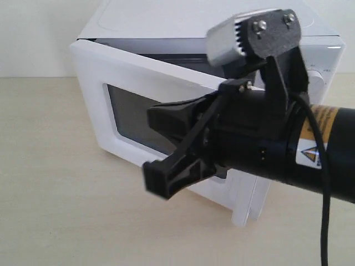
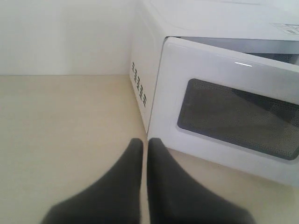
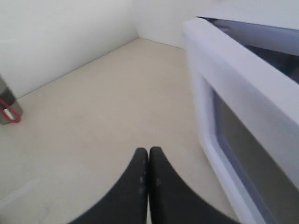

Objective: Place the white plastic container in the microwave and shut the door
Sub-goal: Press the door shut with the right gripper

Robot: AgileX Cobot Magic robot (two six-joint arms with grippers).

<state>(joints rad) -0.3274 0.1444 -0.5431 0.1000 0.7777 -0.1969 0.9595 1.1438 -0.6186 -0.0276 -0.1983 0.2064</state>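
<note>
**Exterior view**
- microwave: one, white, from centre to 12 o'clock, standing on the table.
- door: one, ajar. Hinge side at 9 o'clock, free edge standing out toward 5 o'clock. A dark strip of cavity shows along its top.
- window: one, dark mesh, partly covered by the arm.
- handle: one white bar at 5 o'clock, below the arm.
- arm: one, black, entering from 3 o'clock.
- wrist camera: one, silver, at 1 o'clock.
- cable: one, black, at 4 o'clock.
- right gripper: one, with two black fingers in front of the window. Their spacing cannot be judged from this side.

**Left wrist view**
- left gripper: one, with two dark fingers drawn together, a hairline slit between them and nothing held. It is over the table, near the door's hinge corner.
- microwave: one side wall with two columns of vent slots, and one sticker on top.
- door: ajar, with one window.

**Right wrist view**
- right gripper: two fingers pressed tip to tip, empty, above the table. It is beside the door's outer face and apart from it.
- door: one, ajar, with one window.
- grey object with a red loop: one, at the wall, well apart from the microwave.

**All views**
- white plastic container: seen in none of the three views, so its place cannot be told.
</note>
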